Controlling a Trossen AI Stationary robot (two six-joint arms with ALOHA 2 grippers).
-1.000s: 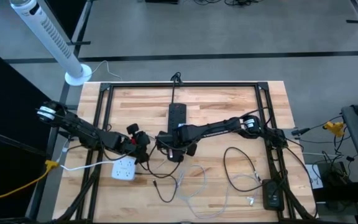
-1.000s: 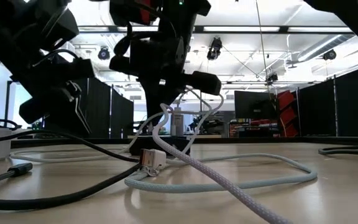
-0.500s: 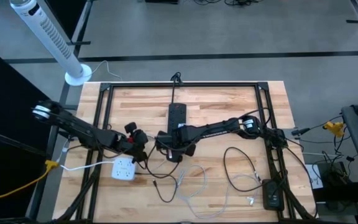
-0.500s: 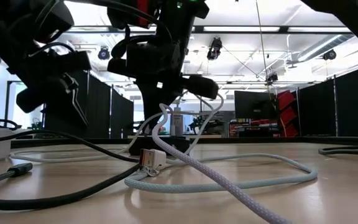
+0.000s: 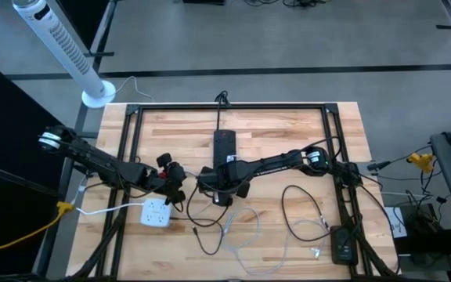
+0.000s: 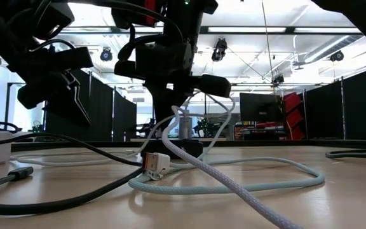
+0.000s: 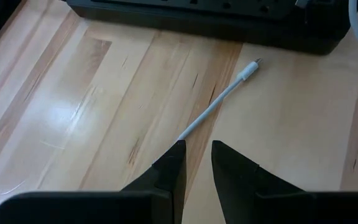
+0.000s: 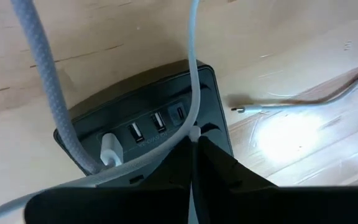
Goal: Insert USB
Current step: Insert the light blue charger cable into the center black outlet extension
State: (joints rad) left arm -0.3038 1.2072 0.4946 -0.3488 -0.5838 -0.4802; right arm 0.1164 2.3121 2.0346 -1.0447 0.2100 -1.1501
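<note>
The step in hand looks like the approach: a cable end is being brought to the hub (image 8: pixel 143 134), the landmark for what follows.

Nearest the front edge of the table, loose cables (image 5: pixel 245 231) lie well short of the hub, and a white charger (image 5: pixel 156 211) sits to the hub's left front.

The left gripper (image 5: pixel 175 184) hovers just left of the hub, its arm reaching in low from the table's left edge. Its fingers (image 7: pixel 169 171) stand a little apart with nothing visible between them; a thin white cable (image 7: pixel 219 102) lies on the wood beyond, its tip near the hub's side.

The right gripper (image 8: pixel 194 146) is directly over the hub's front end, arm stretched in from the right. Its fingers are pressed together on a thin white cord (image 8: pixel 192 68), which runs up across the hub's face.

On that face one grey braided cable (image 8: pixel 45 81) is already plugged in; two USB ports (image 8: pixel 146 127) beside it are free (a smaller one too).

The next move probably calls for lining the plug up square with a free port before pushing; the plug itself is hidden under the fingers.
</note>
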